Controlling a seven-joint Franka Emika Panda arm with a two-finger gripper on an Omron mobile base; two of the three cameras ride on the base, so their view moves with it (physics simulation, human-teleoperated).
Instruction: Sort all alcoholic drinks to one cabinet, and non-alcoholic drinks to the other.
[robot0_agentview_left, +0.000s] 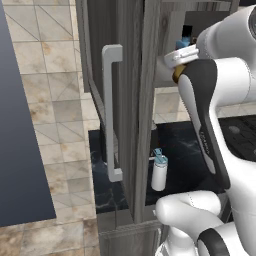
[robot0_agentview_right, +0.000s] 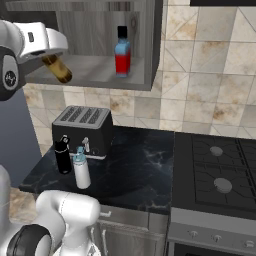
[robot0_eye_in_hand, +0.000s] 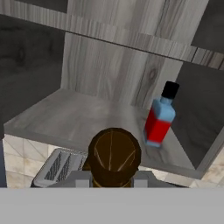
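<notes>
My gripper (robot0_agentview_right: 51, 56) is shut on the slim amber-brown beer bottle (robot0_agentview_right: 56, 69), held tilted in front of the open wall cabinet's left end. In the hand view the bottle's brown end (robot0_eye_in_hand: 114, 155) points at the cabinet shelf (robot0_eye_in_hand: 65, 113). The squat red bottle (robot0_agentview_right: 122, 54) with blue shoulders and black cap stands upright on that shelf, to the right. On the dark counter below, the white bottle with a teal lid (robot0_agentview_right: 81, 171) and the small all-black bottle (robot0_agentview_right: 62, 156) stand side by side.
A grey toaster (robot0_agentview_right: 82, 127) sits right behind the two counter bottles. The cabinet's open door (robot0_agentview_left: 132, 100), with its pale bar handle (robot0_agentview_left: 111, 110), juts out at the left. A black stove (robot0_agentview_right: 220, 175) lies to the right.
</notes>
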